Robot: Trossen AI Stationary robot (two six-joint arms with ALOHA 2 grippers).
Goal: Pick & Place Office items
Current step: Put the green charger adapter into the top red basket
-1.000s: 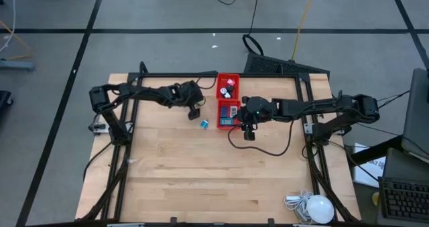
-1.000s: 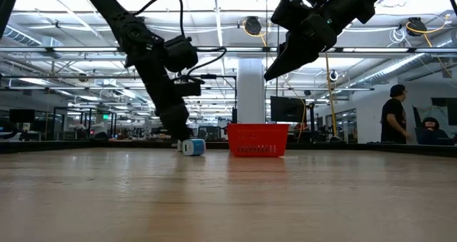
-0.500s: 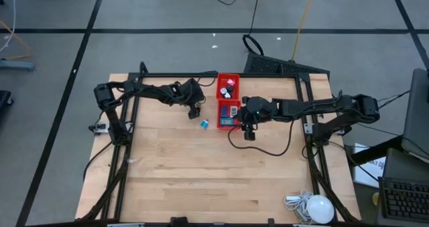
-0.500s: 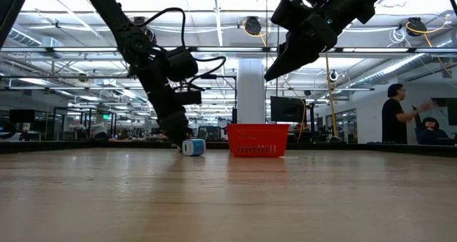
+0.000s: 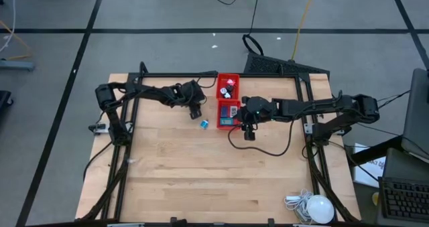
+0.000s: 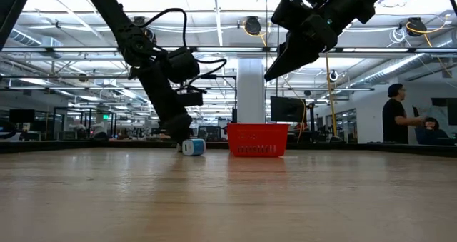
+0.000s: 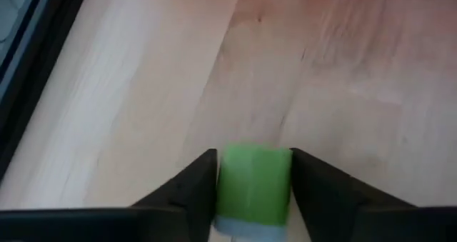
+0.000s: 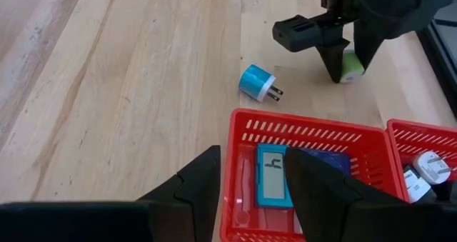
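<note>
green piece (image 7: 253, 181) pinched, blue plug (image 8: 257, 84) loose

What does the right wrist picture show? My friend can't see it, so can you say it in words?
The left gripper closes around a green piece on the wooden table, just past a red tray. A blue plug lies loose beside it. The tray holds a light blue item, and the right gripper hovers open above it.

text: "h"-like mark | on: light blue item (image 8: 271, 175) | in: red tray (image 8: 300, 131)
</note>
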